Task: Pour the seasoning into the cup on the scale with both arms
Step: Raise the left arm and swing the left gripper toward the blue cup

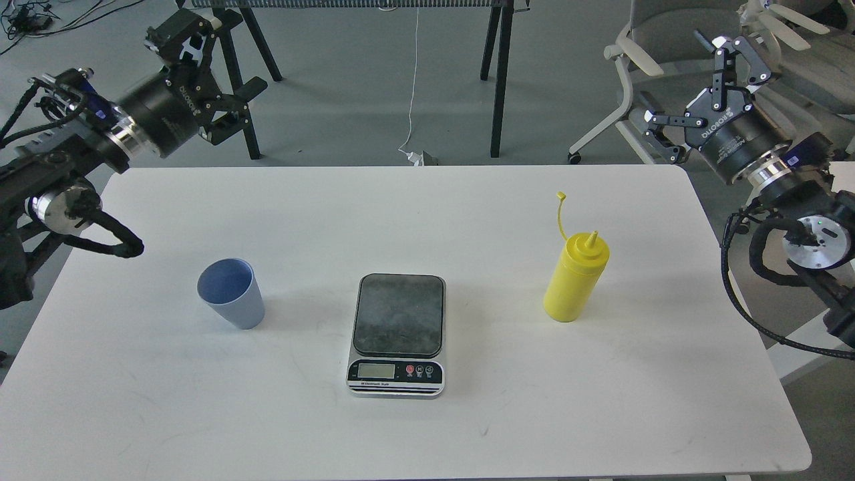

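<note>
We are at the very start: both end effectors, left (212, 85) and right (703, 87), are released and empty, raised beyond the white bench (467, 214). The light-blue plastic cup (230, 294) stands left of the empty grey scale (399, 332), the yellow squeeze bottle (574, 280) right. Next, we judge, the left one must take the cup onto the scale.

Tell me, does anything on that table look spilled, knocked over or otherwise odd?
Nothing is spilled or tipped. The blue cup, scale and yellow bottle stand upright and apart. Only oddities: the bottle's cap is off, its strap sticking up, and the scale's platform looks smudged.
</note>
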